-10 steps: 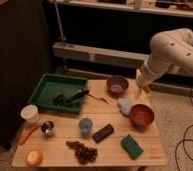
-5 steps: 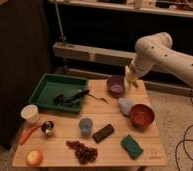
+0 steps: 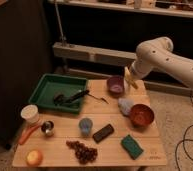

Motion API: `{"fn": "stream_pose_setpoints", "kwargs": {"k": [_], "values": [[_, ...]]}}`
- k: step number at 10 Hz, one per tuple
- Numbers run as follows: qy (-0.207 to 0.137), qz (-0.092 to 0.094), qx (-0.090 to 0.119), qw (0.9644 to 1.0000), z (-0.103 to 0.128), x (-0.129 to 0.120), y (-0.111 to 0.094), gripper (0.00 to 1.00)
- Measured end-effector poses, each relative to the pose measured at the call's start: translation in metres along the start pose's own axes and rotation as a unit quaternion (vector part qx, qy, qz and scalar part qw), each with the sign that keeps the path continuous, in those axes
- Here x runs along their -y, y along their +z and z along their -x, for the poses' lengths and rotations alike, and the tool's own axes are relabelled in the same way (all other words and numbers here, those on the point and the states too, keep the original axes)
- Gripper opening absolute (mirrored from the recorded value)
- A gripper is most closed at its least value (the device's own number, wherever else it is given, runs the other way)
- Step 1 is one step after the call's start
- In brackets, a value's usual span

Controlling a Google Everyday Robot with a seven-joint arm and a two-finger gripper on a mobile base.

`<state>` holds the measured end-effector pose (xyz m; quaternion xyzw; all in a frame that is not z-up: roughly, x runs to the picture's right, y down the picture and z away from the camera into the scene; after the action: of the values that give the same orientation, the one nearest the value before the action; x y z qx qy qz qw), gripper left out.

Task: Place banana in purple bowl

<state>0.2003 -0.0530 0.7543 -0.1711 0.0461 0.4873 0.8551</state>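
Observation:
The purple bowl [image 3: 115,85] stands at the back of the wooden table [image 3: 115,157], right of centre. My gripper [image 3: 129,78] hangs well above the bowl's right rim, at the end of the white arm [image 3: 162,57] that reaches in from the right. It is shut on the banana [image 3: 128,79], a pale yellow piece that slants down past the bowl's edge. The banana is in the air, beside and well over the rim, not inside the bowl.
A green tray [image 3: 46,86] with dark utensils fills the back left. A reddish-orange bowl [image 3: 141,115] and a pale crumpled item [image 3: 125,105] lie right of centre. A white cup [image 3: 30,112], carrot [image 3: 27,134], metal cup [image 3: 47,127], blue cup [image 3: 85,125], dark bar [image 3: 103,132], green sponge [image 3: 132,146], grapes [image 3: 82,150] and round fruit [image 3: 34,157] fill the front.
The arm has moved a little left and down, carrying the banana closer to the purple bowl's right rim.

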Motion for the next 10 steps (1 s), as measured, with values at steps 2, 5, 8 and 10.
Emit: {"fn": "stream_pose_setpoints", "kwargs": {"k": [2,5,8,10], "values": [[0.025,0.039,-0.001,0.9989,0.006,0.005,0.010,0.00],[0.040,0.094,-0.017,0.9946,0.028,0.009,0.018,0.00],[0.061,0.162,-0.031,0.9844,0.034,0.014,0.022,0.00],[0.060,0.170,-0.039,0.9828,0.038,0.015,0.024,0.00]]}}
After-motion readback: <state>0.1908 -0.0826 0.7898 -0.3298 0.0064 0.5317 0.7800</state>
